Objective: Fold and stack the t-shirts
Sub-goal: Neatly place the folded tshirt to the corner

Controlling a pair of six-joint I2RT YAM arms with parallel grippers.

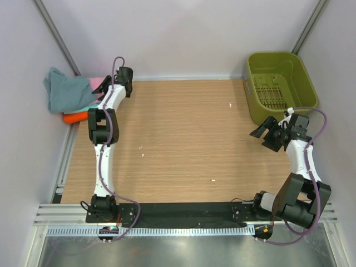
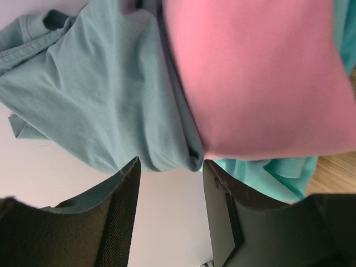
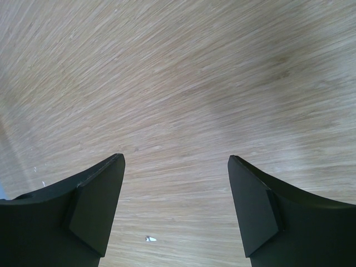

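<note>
Several shirts (image 1: 69, 97) lie heaped at the far left corner; the left claw (image 2: 171, 167) hangs just before them, parted and empty, while the right claw (image 3: 175, 161) gapes over the table (image 1: 178, 139), empty. Stacking seems in hand; next, left must move in to the heap and close there

The t-shirts (image 1: 67, 92) are soft matt cloth, the table (image 1: 183, 139) wood-grained, the basket (image 1: 253, 94) seemingly smooth plastic.
</note>
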